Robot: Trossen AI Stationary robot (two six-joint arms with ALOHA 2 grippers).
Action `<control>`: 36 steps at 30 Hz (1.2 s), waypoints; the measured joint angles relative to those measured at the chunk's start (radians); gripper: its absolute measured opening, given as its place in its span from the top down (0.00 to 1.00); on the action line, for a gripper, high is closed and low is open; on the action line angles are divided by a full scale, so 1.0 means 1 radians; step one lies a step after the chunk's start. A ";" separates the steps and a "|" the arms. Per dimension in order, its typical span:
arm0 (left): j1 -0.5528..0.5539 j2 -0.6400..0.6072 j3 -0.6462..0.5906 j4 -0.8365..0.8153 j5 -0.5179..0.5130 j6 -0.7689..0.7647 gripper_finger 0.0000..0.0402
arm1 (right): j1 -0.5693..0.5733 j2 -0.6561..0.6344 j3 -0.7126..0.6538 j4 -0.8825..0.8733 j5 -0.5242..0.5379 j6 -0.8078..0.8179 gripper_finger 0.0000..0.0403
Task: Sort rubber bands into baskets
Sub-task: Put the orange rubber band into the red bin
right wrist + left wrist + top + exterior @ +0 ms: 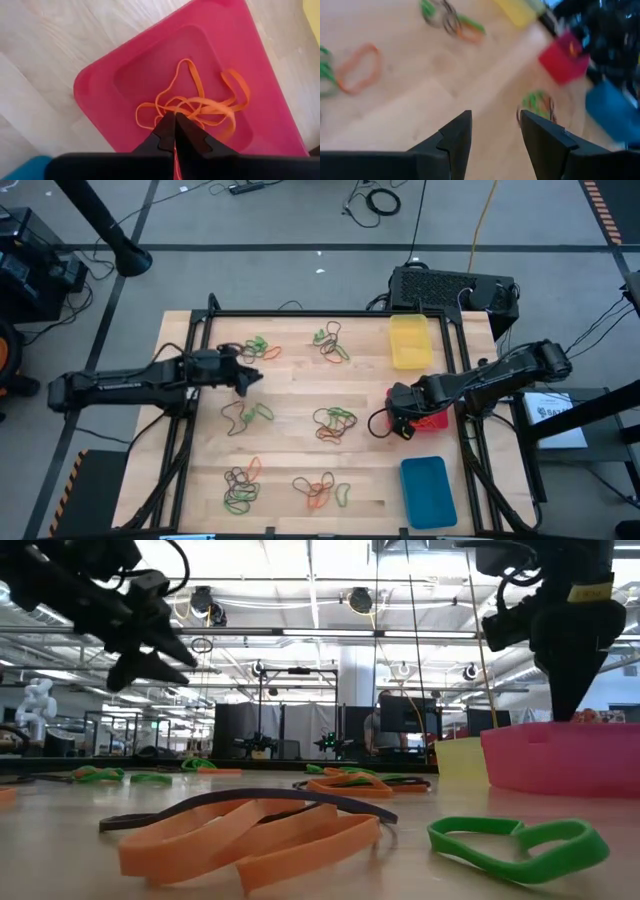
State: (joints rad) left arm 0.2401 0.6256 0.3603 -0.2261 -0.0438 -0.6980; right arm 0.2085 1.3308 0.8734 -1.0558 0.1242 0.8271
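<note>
Here the clenched right gripper (174, 122) hangs over orange rubber bands (200, 105) in the red basket (125, 70).

Evenly and brightly lit from above; pale wooden bench (290, 395) shown sharp in the high view, with only soft, faint shadows under the arms. Backlit in the low view by rows of ceiling strip lights (330, 632), leaving the arms as dark silhouettes; nearest flat orange rubber loops (250, 835) slightly soft, far room hazy. Heavily blurred throughout the left wrist view. Crisp in the right wrist view, with mild sheen on the glossy red plastic tray (125, 60).
</note>
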 joint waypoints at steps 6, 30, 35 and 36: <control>0.092 -0.036 0.040 0.010 -0.071 0.000 0.56 | 0.000 0.000 0.000 0.028 0.000 -0.034 0.96; 0.206 -0.086 0.054 -0.111 -0.095 0.084 0.56 | -0.130 0.000 0.180 0.282 -0.168 -0.199 0.75; 0.207 -0.086 0.054 -0.178 -0.094 0.078 0.56 | -0.090 0.018 0.153 0.594 -0.073 -0.464 0.75; 0.207 -0.086 0.054 -0.189 -0.093 0.077 0.56 | -0.083 0.032 0.147 0.640 -0.066 -0.523 0.75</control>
State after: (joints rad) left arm 0.4469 0.5400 0.4145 -0.4149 -0.1365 -0.6211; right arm 0.1255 1.3632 1.0208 -0.4154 0.0583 0.3045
